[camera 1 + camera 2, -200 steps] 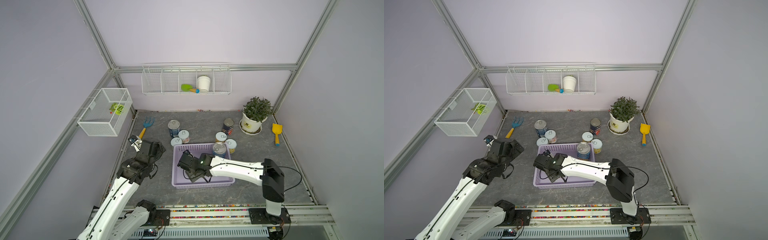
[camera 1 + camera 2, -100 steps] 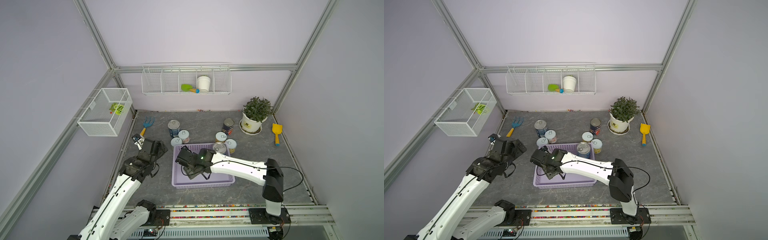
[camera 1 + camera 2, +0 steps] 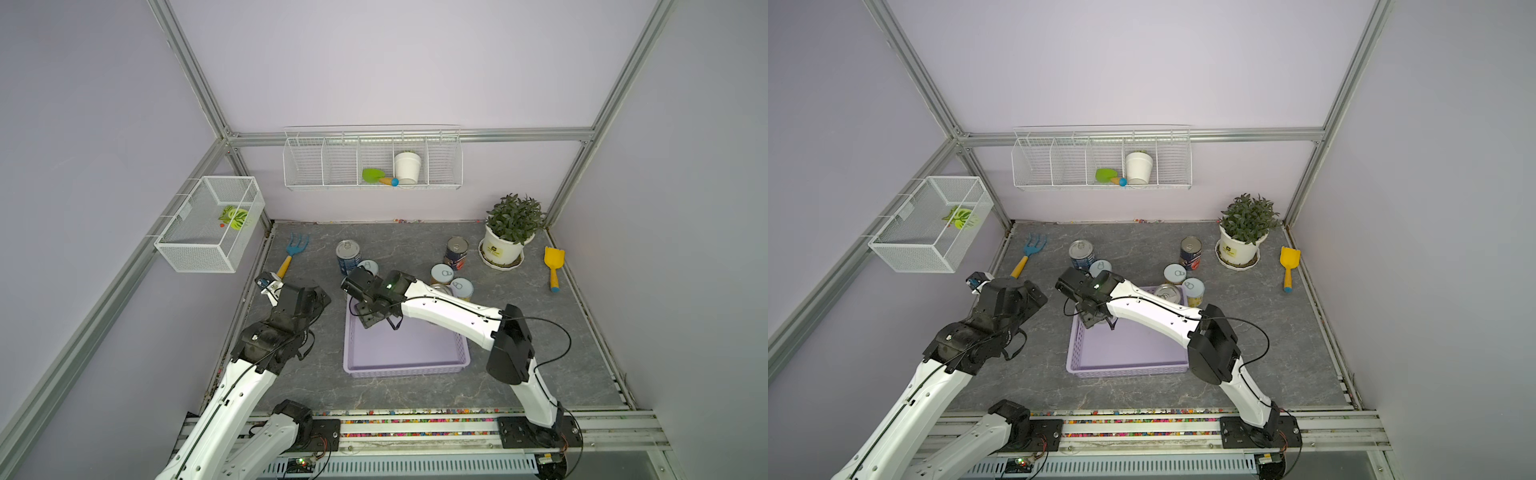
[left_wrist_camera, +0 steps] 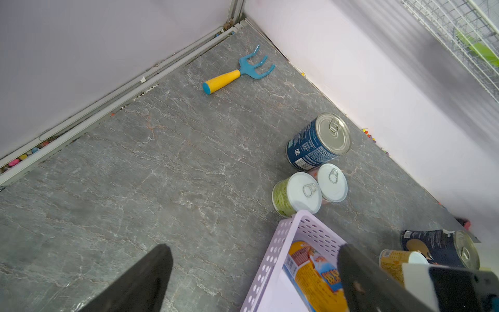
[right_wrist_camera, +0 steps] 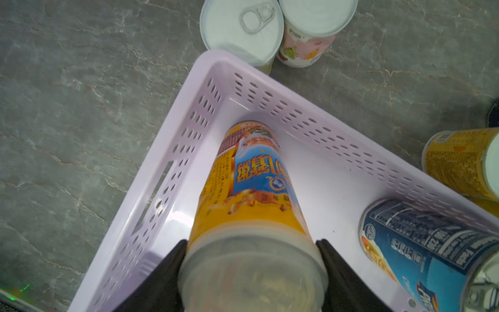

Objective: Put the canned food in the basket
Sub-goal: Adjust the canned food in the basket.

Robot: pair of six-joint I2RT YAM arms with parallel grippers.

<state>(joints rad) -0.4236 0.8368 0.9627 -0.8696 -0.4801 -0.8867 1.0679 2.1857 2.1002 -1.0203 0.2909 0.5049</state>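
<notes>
You're holding the yellow can (image 5: 251, 175) tilted in the right pincer (image 5: 252, 254), long axis slanting, base pointing into the upper-left corner of the basket (image 3: 405, 368) in a top view. Left pincer (image 4: 253, 251) is gaping wide, empty.

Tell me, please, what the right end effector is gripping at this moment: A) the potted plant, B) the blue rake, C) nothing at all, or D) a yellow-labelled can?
D: in the right wrist view the right end effector is closed on the lid end of the yellow-labelled can, inside a corner of the lavender basket.
</notes>
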